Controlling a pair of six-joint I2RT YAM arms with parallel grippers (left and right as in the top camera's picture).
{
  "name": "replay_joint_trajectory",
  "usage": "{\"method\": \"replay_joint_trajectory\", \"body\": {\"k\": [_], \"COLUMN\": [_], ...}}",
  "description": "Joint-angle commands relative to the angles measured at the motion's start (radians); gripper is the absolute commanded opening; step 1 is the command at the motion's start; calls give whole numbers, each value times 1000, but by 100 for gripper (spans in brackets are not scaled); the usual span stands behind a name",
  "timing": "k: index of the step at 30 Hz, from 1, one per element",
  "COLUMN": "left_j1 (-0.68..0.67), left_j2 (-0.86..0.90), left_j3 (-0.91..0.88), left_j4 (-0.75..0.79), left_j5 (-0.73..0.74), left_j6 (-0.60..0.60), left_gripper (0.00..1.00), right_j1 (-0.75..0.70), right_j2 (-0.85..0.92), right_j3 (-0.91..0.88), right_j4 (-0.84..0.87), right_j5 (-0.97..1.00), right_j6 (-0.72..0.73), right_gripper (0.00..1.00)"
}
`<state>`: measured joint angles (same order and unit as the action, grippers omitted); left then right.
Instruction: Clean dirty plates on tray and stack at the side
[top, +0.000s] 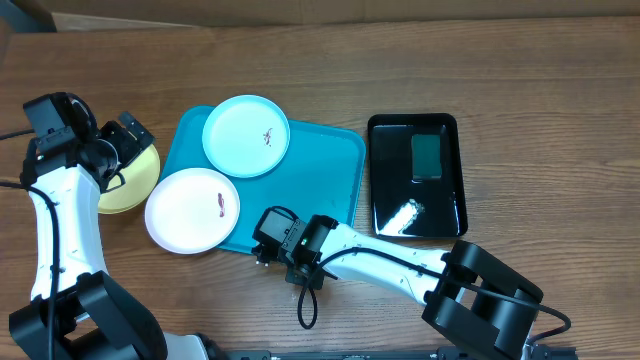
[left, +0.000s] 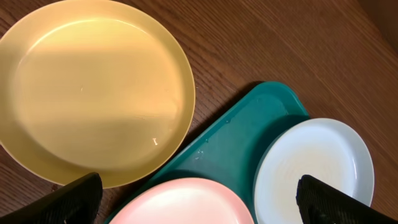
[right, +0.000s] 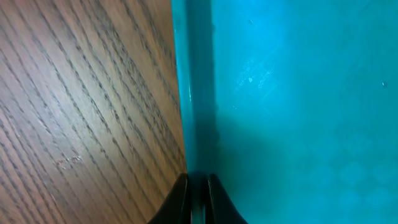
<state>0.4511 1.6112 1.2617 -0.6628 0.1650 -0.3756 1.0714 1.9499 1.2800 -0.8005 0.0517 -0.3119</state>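
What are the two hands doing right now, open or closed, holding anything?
Left hand: open, holding nothing.
Right hand: closed on the rim of the tray.

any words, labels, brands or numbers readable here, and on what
None. No word, number or logo shows on the blue plate, white plate, yellow plate, teal tray, black tray or sponge. The reddish marks on the blue and white plates are smears, not writing.
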Motion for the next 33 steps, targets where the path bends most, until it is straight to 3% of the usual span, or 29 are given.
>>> {"method": "replay_joint_trajectory", "body": {"k": [1, 9, 21, 33], "left_j1": [-6, -6, -6, -6], "left_j2": [5, 5, 5, 5], "left_j3": [3, 3, 3, 3], "left_j4": [1, 1, 1, 1], "left_j5": [11, 11, 11, 11], "left_j6": [-14, -14, -14, -14], "left_gripper": [100, 100, 100, 100], "right_j1": [-16, -46, -56, -66], "right_j2": [22, 22, 22, 22], "right_j3": [-17, -17, -17, -17], "right_j4": [-37, -51, -103, -117], "right_j5": [63, 64, 63, 137], "right_j6": [34, 26, -221, -269], "right_gripper": [4, 4, 4, 4]}}
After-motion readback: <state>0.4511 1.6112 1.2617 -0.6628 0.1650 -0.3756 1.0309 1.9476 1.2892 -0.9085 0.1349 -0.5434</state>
